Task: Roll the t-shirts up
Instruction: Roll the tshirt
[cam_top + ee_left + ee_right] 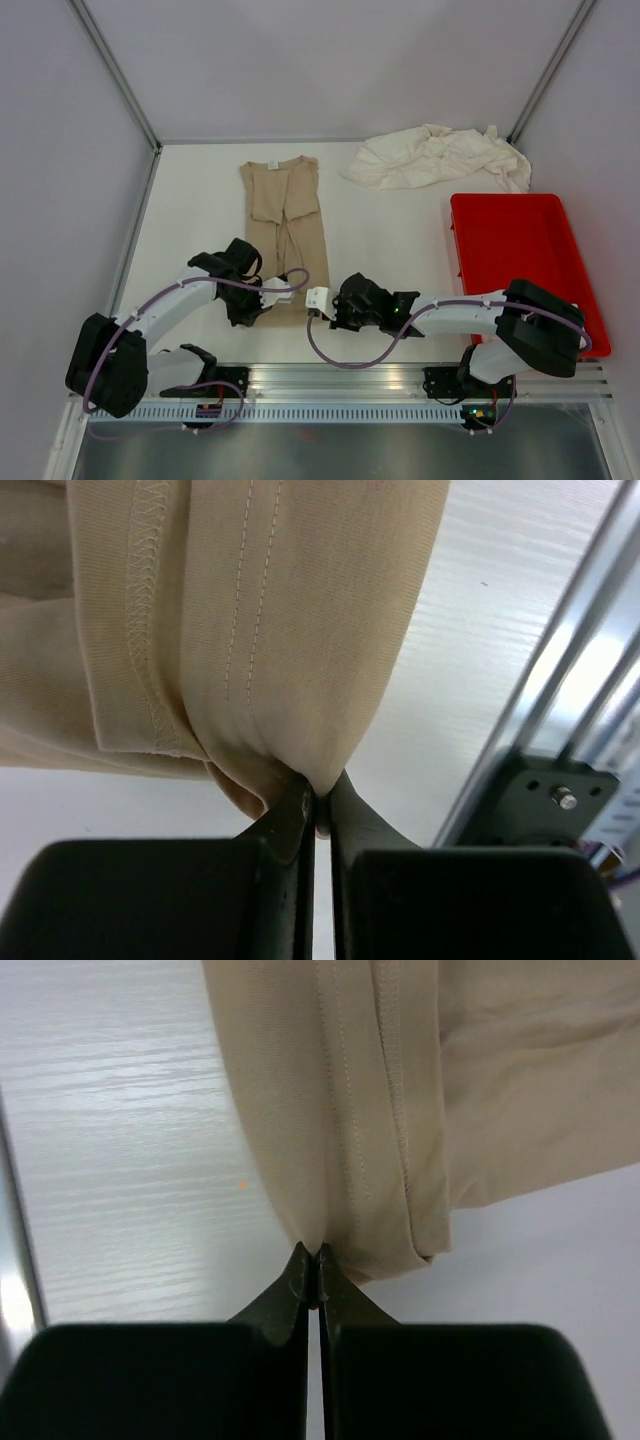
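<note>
The tan t-shirt point(285, 215) lies folded into a narrow strip on the white table, neck at the far end and hem toward me. At the near left corner of that hem my left gripper point(283, 292) is shut. The left wrist view shows its tips point(318, 792) pinching a gather of tan cloth point(280, 610). My right gripper point(313, 299) is shut on the near right corner. Its tips point(319, 1257) bite the stitched hem of the tan fabric point(350, 1090). A heap of cream-white t-shirts point(435, 155) lies crumpled at the back right.
A red plastic tray point(520, 260) stands on the right side of the table, beside my right arm. Grey walls with metal posts close in the table on three sides. An aluminium rail point(340, 378) carrying both arm bases runs along the near edge.
</note>
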